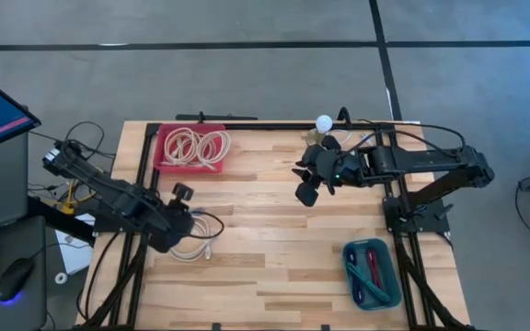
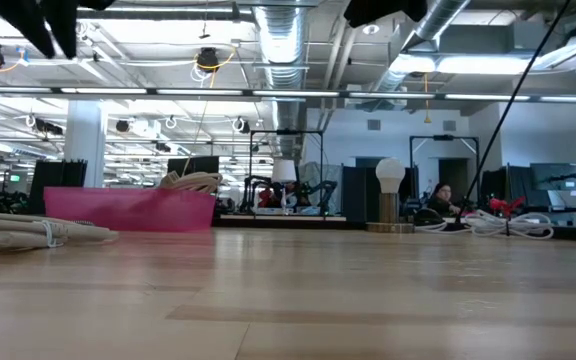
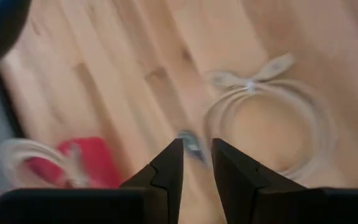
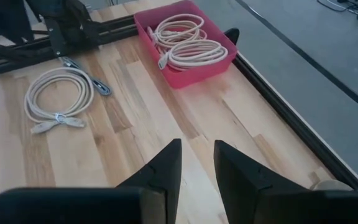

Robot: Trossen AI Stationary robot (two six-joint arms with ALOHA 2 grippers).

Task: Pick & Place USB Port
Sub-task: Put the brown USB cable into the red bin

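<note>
Near the table's (image 1: 274, 230) left edge, a coiled cable (image 1: 196, 241) lies loose beside the left pincer (image 1: 184, 195), whose fingers stand slightly apart, holding nothing, probably poised to grab it. The right pincer (image 1: 307, 188), likewise parted and empty, waits mid-table; more cables fill the red tray (image 1: 161, 152).

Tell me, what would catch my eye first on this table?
Probably the red bin at the table's far left, holding coiled beige cables. One more coiled cable lies loose on the wood beside the left end effector. A teal tray sits near the front right, and the right end effector hangs over the middle of the table.
</note>
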